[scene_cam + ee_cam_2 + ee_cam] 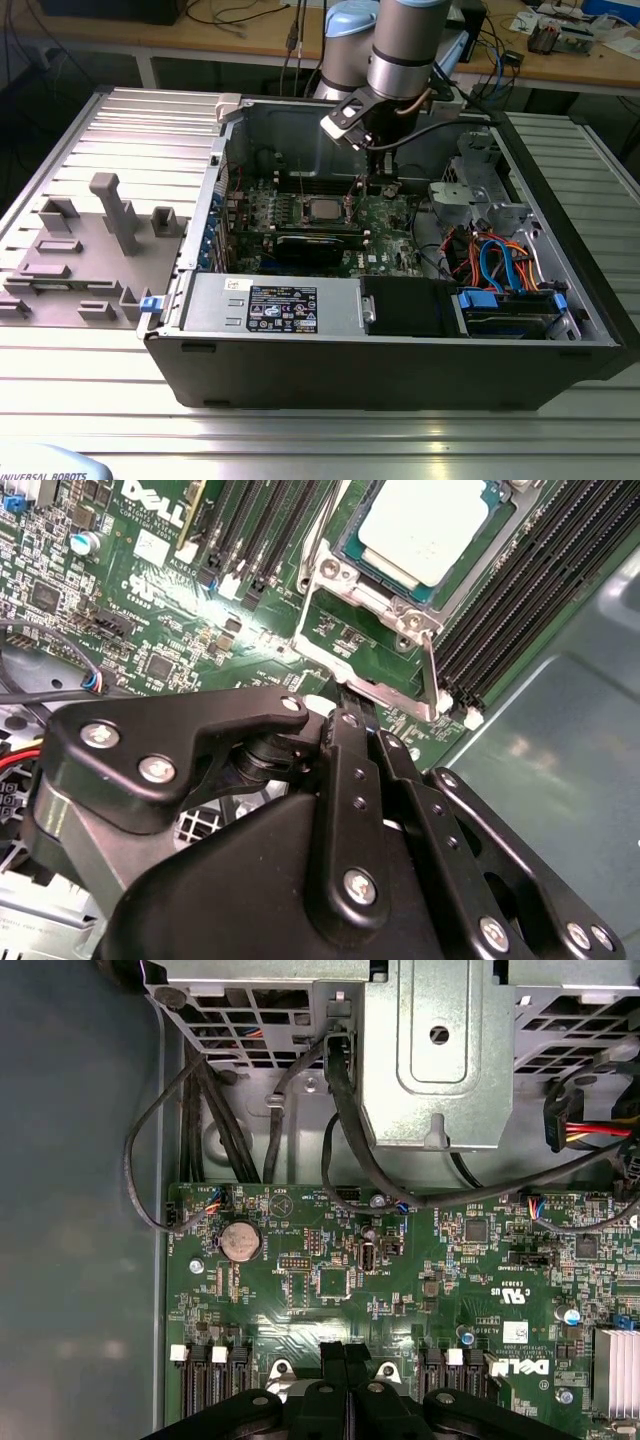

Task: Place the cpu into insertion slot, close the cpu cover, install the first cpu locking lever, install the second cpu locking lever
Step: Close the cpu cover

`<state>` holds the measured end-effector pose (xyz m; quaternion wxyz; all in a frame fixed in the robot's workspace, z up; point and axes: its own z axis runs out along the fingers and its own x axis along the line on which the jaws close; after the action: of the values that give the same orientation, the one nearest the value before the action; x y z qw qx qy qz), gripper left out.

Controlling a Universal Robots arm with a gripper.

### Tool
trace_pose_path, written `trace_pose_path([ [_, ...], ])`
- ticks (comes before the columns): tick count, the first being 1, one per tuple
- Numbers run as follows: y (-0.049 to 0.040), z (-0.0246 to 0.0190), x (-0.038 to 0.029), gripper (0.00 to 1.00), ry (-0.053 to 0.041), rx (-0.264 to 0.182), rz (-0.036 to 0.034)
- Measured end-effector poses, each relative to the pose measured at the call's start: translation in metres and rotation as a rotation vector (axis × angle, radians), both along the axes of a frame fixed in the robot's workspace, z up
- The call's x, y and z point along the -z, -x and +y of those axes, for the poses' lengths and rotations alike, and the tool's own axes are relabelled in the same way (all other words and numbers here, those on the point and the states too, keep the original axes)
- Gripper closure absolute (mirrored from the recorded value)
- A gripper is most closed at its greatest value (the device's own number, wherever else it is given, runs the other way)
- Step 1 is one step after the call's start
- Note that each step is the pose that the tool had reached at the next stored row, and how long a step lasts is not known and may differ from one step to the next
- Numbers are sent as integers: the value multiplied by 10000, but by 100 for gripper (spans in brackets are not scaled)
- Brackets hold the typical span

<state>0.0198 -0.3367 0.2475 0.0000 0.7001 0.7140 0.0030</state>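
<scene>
Two fingers (333, 1356) drawn tight together, with nothing I can see between them, form my gripper (345, 1352), low over the motherboard (330, 1280) and just to the exterior view's right of the cpu (322, 209). The cpu lies in the insertion slot (352, 558) with the cpu cover (400, 605) still standing open beside it. I judge a slip the chief risk: the raised edge of the open cover stands just beside my tips, and closed fingers pushing so narrow a rim could ride off it, scrape the memory slots (520, 600) nearby, or let the cover fall back open.
</scene>
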Motion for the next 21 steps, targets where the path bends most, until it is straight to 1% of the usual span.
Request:
trace_pose_path([
  [12, 16, 0, 0, 89, 0, 0, 0],
  [21, 56, 0, 0, 89, 0, 0, 0],
])
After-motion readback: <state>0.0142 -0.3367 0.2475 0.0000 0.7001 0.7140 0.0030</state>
